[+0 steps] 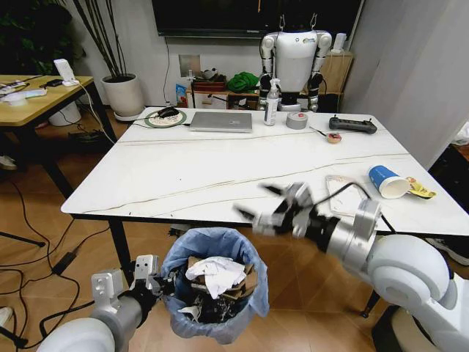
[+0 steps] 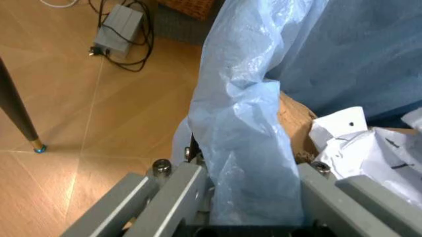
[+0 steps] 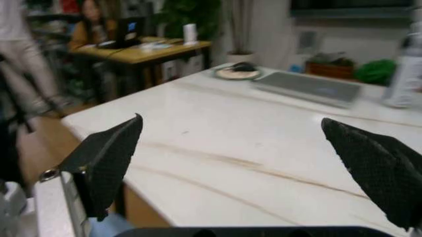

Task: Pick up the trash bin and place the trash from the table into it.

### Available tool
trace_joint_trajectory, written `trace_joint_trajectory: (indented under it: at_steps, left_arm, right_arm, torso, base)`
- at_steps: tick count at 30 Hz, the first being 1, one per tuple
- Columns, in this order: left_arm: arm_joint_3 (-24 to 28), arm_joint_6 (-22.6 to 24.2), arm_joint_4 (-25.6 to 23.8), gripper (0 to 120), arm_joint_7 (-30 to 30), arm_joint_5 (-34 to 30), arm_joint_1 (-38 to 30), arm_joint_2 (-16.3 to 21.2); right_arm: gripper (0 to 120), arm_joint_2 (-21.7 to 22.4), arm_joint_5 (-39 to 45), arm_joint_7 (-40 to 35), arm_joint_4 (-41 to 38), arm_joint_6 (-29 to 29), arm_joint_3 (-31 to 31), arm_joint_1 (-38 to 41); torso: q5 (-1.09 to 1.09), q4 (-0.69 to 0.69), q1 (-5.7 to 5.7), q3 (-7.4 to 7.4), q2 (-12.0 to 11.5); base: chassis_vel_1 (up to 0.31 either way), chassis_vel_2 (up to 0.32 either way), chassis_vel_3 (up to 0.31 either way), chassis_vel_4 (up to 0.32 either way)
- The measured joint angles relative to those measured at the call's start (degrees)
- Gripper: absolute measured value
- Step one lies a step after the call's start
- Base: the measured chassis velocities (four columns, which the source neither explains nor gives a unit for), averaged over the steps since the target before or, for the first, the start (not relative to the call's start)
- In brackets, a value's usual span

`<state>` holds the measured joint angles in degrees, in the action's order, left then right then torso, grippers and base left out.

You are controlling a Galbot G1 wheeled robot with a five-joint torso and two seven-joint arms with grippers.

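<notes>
The trash bin [image 1: 214, 287], lined with a light-blue bag, hangs just below the white table's [image 1: 198, 172] front edge. It holds crumpled white paper [image 1: 218, 274] and brown cardboard. My left gripper [image 1: 150, 276] is shut on the bin's rim; in the left wrist view the bag [image 2: 245, 148] is pinched in the left gripper [image 2: 240, 170]. My right gripper [image 1: 264, 205] hovers open over the table's front edge, near the bin. The right wrist view shows the right gripper [image 3: 231, 123] spread wide and empty. A blue paper cup [image 1: 387, 181] and a yellow wrapper [image 1: 421, 191] lie at the table's right.
At the table's far side stand a laptop [image 1: 221, 121], a spray bottle [image 1: 272, 103], a grey tape roll [image 1: 297, 120] and a black controller [image 1: 352, 125]. A yellow wooden table [image 1: 37, 99] is at the left. Cables trail on the floor [image 1: 51, 249].
</notes>
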<state>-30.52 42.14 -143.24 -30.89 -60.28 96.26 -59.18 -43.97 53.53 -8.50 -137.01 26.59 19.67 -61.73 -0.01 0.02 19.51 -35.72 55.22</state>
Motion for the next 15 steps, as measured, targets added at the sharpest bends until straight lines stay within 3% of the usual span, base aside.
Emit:
trace_joint_trajectory:
  at_steps: [1, 3, 5, 8, 15]
  left_arm:
    - [0.0, 0.0, 0.0, 2, 0.6, 1.0, 0.0, 0.0]
    - [0.0, 0.0, 0.0, 2, 0.6, 1.1, 0.0, 0.0]
    - [0.0, 0.0, -0.1, 2, 1.0, 1.5, 0.1, 0.1]
    - [0.3, 0.0, -0.1, 2, 1.1, 1.5, 0.3, 0.2]
    - [1.0, 0.0, -0.1, 2, 1.2, 1.4, 0.2, 0.5]
  right_arm:
    - [99, -2.2, -1.7, -1.0, -0.7, 1.5, 4.2, -3.7]
    - [99, -2.6, -2.0, -1.1, -0.8, 1.6, 4.8, -4.3]
    - [100, -6.9, -7.5, -1.2, -2.5, 2.6, 11.7, -12.3]
    - [100, -11.4, -12.4, 0.2, -4.6, 2.9, 15.9, -17.5]
    - [100, -18.4, -17.8, 1.1, -5.8, 3.0, 16.3, -20.0]
  torso:
    - [0.01, -0.01, 0.00, 0.00, 0.0]
    - [0.01, -0.01, 0.00, 0.00, 0.0]
    - [0.02, -0.06, 0.00, 0.00, 0.0]
    - [0.00, -0.05, -0.01, 0.01, 0.0]
    - [0.00, -0.02, -0.02, 0.01, 0.0]
  base:
    - [0.000, 0.000, 0.000, 0.000]
    - [0.000, 0.000, 0.000, 0.000]
    - [0.000, 0.000, 0.000, 0.000]
    - [0.000, 0.000, 0.000, 0.000]
    - [0.000, 0.000, 0.000, 0.000]
